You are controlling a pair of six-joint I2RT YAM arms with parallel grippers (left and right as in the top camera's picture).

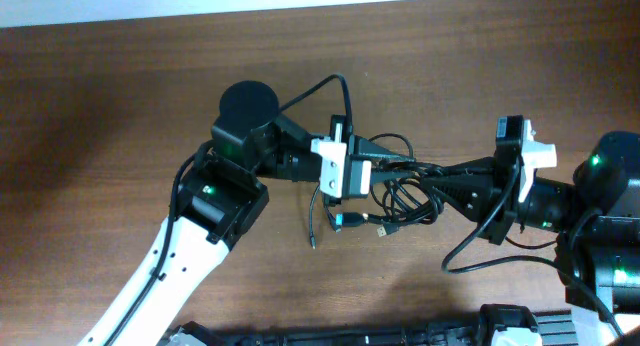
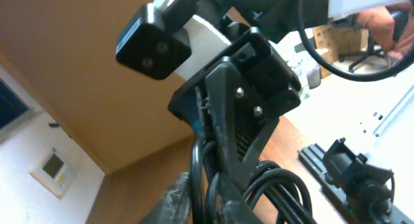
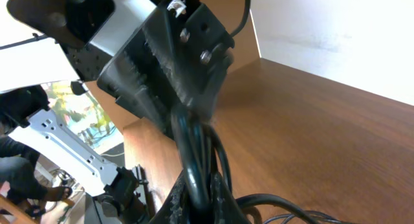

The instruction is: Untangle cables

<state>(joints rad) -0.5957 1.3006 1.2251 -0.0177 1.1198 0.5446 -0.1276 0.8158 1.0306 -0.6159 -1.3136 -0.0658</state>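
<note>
The left gripper (image 1: 380, 168) and right gripper (image 1: 412, 170) meet tip to tip above the table (image 1: 100, 106). The right is clamped on strands of the cables (image 1: 405, 204); the left is opening to let go. In the wrist views, ribbed fingers (image 3: 158, 65) are nearly together around the cords. The tangle lies just below the tips, with plug ends trailing left.

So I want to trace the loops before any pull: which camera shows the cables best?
Overhead: the cables show whole, loops and plug ends, with the right claw gripping them and the left claw letting go. Each wrist view shows only a few strands close up.
</note>
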